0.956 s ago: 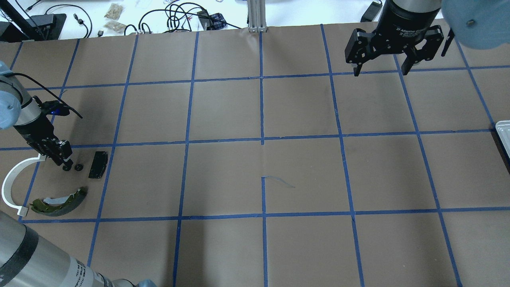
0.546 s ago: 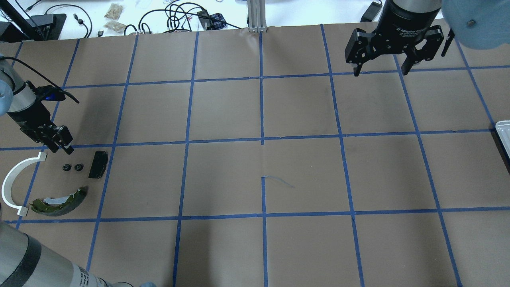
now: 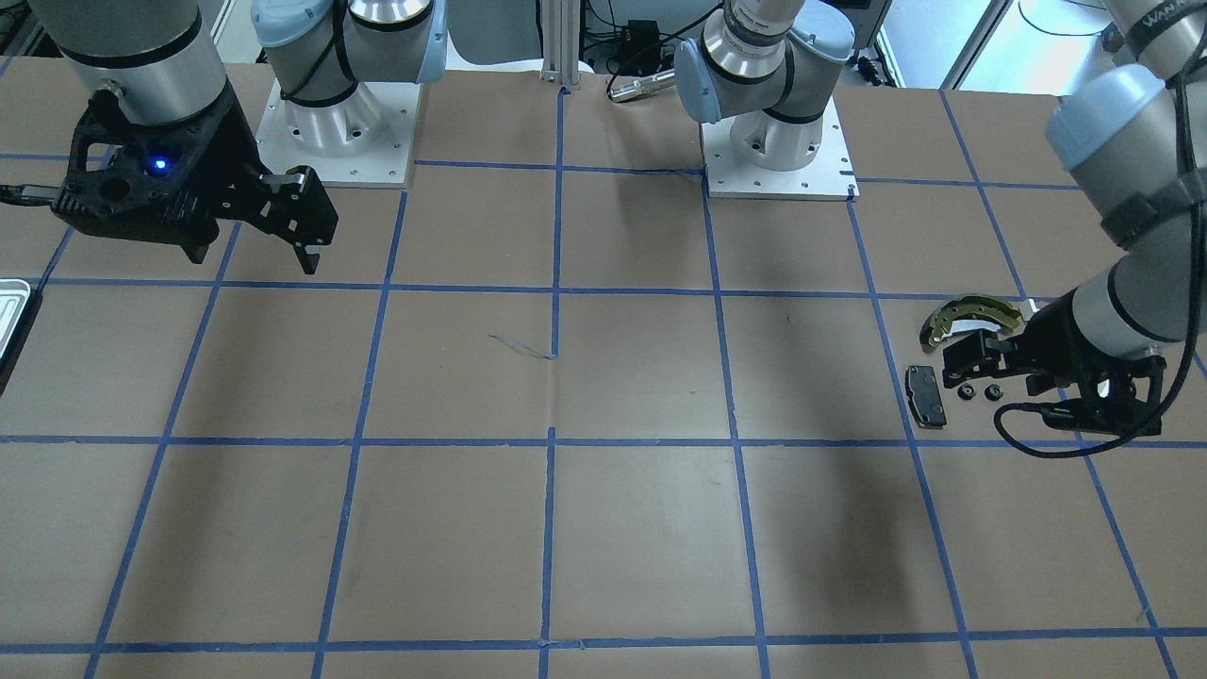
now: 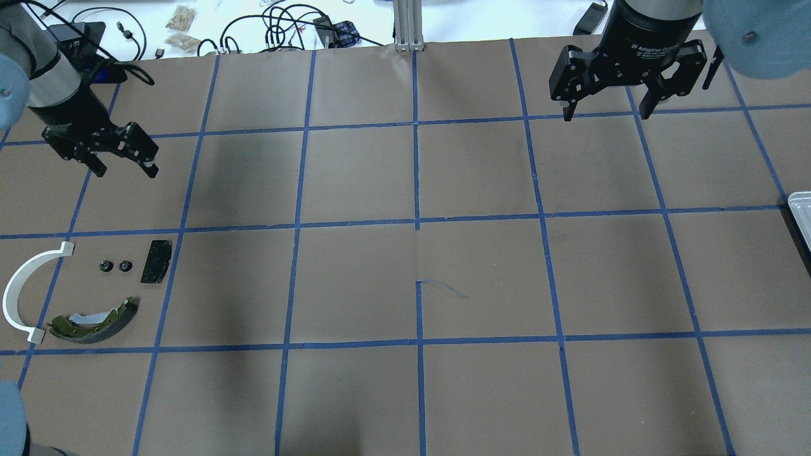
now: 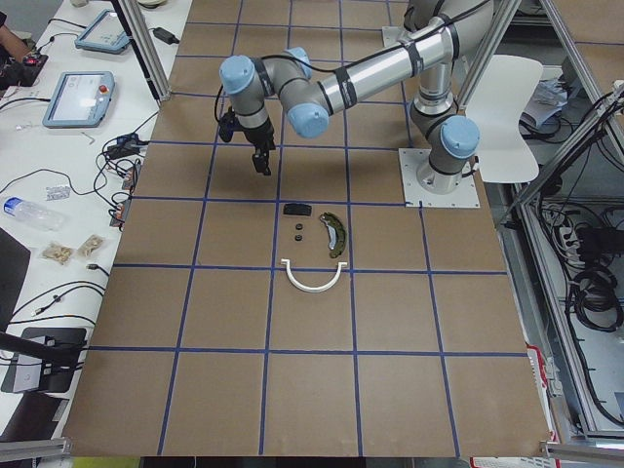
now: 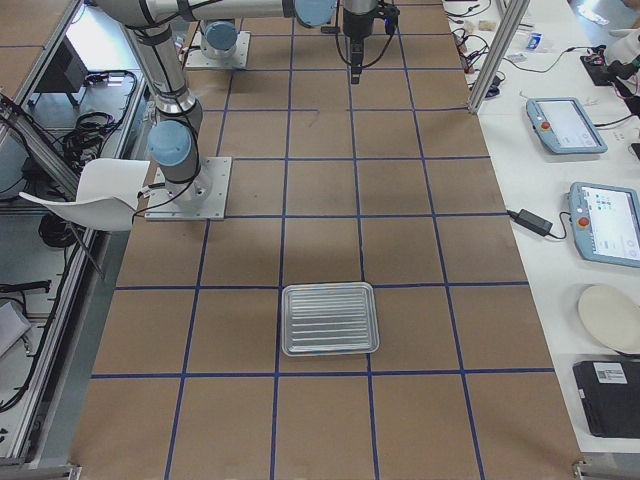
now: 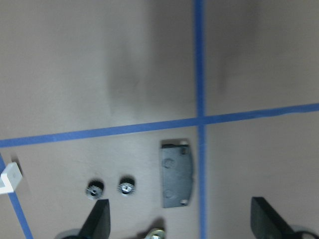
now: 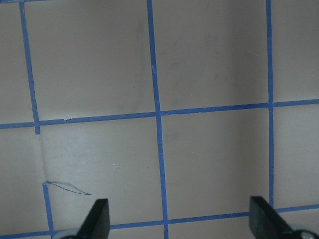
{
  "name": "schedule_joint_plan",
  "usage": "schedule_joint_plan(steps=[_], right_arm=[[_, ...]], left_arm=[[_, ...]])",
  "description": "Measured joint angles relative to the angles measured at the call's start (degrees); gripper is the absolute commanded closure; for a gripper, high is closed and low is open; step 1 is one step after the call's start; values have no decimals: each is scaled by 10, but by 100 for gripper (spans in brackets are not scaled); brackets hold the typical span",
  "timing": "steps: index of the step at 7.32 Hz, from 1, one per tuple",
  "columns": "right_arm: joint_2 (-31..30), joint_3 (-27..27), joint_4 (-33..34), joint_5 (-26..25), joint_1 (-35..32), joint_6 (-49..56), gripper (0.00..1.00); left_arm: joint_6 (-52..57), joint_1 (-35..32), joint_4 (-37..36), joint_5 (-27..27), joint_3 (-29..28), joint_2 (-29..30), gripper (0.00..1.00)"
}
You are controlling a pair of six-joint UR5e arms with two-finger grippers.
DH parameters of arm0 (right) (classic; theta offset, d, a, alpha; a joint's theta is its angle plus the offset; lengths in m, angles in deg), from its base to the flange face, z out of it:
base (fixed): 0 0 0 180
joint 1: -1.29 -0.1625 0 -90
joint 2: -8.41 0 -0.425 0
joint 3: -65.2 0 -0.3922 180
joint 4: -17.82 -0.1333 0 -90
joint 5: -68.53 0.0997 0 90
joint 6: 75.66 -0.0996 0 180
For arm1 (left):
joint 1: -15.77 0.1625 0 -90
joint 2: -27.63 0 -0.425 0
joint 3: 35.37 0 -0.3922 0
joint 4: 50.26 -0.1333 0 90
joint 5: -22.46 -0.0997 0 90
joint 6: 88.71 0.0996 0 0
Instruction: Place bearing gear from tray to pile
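Note:
Two small black bearing gears lie side by side in the pile, between the white plastic arc and the black pad. The olive-gold brake shoe lies just nearer. My left gripper is open and empty, raised well beyond the pile. Its wrist view looks down on both gears and the pad. My right gripper is open and empty at the far right. The silvery tray holds nothing; only its corner shows overhead.
Brown paper with a blue tape grid covers the table. Cables and small bags lie beyond the far edge. The two arm bases stand at the robot's side of the table.
My left gripper let go of a gear beside the other one in the pile, then rose and moved away toward the far side. The right arm has not moved.

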Motion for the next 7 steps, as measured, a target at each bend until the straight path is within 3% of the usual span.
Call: schedule_joint_plan(steps=[4,7], right_arm=[[0,0,0,-1,0,1,0],[1,0,2,1,0,0,0]], left_arm=[[-146,-126,35,5,14,-89,0],[-175,-168,38,37,62,-142,0]])
